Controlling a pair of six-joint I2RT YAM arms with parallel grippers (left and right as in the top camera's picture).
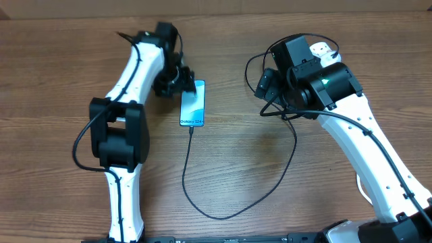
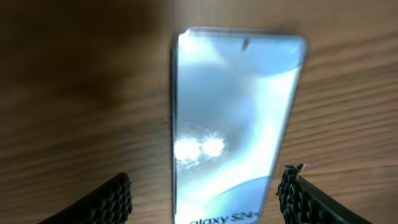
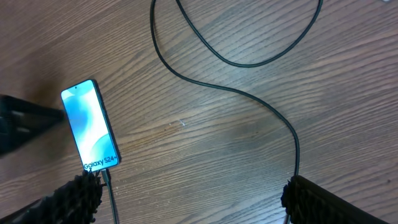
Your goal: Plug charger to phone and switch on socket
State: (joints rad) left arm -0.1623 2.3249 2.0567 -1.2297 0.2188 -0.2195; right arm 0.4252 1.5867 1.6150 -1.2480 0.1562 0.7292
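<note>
The phone (image 1: 193,103) lies flat on the wooden table, screen lit light blue, its "Galaxy S24" edge toward the front. The charger cable (image 1: 216,217) meets that edge at its connector (image 1: 192,129), loops forward, then runs back to the right arm. My left gripper (image 1: 181,78) is open, just left of the phone's far end; in the left wrist view its fingers (image 2: 205,202) straddle the phone (image 2: 233,118) without touching it. My right gripper (image 3: 199,202) is open and empty above bare wood, with the phone (image 3: 90,126) and cable (image 3: 267,112) in view. The socket (image 1: 324,48) is mostly hidden behind the right arm.
The wooden table (image 1: 243,175) reaches to a far edge at the top of the overhead view. The right arm's own black wiring (image 1: 260,64) loops beside its wrist. The left arm's base (image 1: 118,131) stands left of the phone.
</note>
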